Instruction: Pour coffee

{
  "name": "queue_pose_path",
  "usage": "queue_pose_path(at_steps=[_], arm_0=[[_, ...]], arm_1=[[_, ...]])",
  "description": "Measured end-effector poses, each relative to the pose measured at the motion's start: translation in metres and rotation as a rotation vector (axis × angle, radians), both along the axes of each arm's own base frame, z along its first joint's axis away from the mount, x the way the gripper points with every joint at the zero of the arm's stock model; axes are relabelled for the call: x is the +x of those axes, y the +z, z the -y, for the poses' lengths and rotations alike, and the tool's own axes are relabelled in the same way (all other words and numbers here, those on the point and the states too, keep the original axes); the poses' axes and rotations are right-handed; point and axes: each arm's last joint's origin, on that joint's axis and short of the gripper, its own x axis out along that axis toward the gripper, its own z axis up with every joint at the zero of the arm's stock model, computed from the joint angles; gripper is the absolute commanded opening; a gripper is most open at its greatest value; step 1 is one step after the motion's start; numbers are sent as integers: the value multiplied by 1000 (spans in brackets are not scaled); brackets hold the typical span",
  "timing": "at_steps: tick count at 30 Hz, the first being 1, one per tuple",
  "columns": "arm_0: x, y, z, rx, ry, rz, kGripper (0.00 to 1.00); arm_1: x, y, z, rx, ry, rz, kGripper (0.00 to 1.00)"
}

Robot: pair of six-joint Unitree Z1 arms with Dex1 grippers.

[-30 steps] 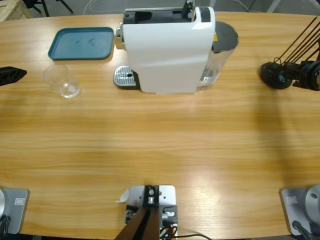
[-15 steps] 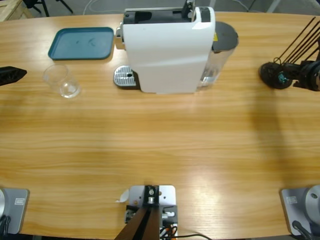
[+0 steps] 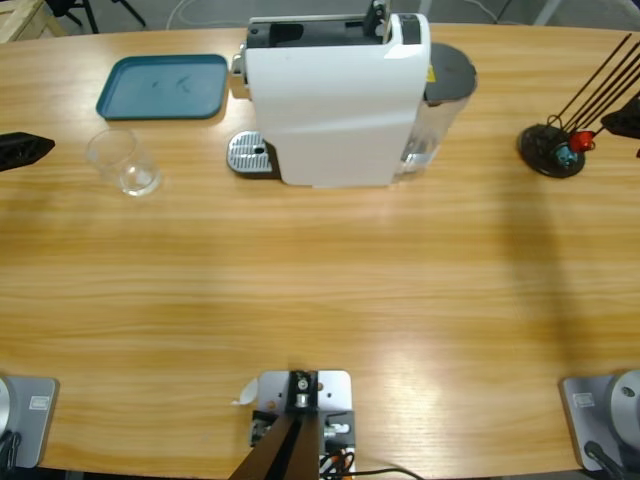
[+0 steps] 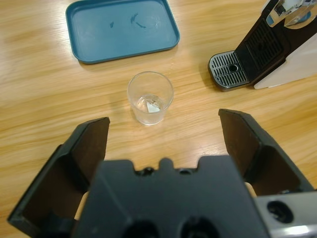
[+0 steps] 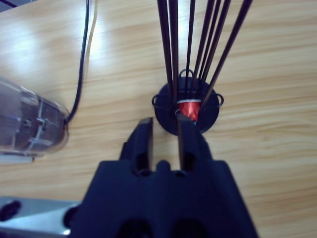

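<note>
Right gripper withdrawn from rack | left gripper wide | glass seemingly empty

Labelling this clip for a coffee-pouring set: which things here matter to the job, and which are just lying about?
Belong to the job:
clear glass tumbler
white coffee machine
drip grate
red capsule in the black wire rack

Lying about:
teal tray
black cable

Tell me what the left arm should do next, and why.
Probably ease the left gripper forward around the glass: its jaws stand wide open, the glass stands upright ahead of them, untouched, beside the drip tray rather than on it.
</note>
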Motion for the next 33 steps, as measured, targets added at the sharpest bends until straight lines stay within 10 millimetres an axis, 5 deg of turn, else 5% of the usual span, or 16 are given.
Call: queue_pose_path(at_steps=[8,21,33], arm_0=[[0,0,1,-10,-8,4,968],[0,0,1,-12,-9,5,964],[0,0,1,-12,-9,5,964]], arm_1=[[7,-22,-1,-14,-1,-85,977],[19,-33,2,-89,-82,-127,766],[37,-40,-1,-81,-88,-90,756]])
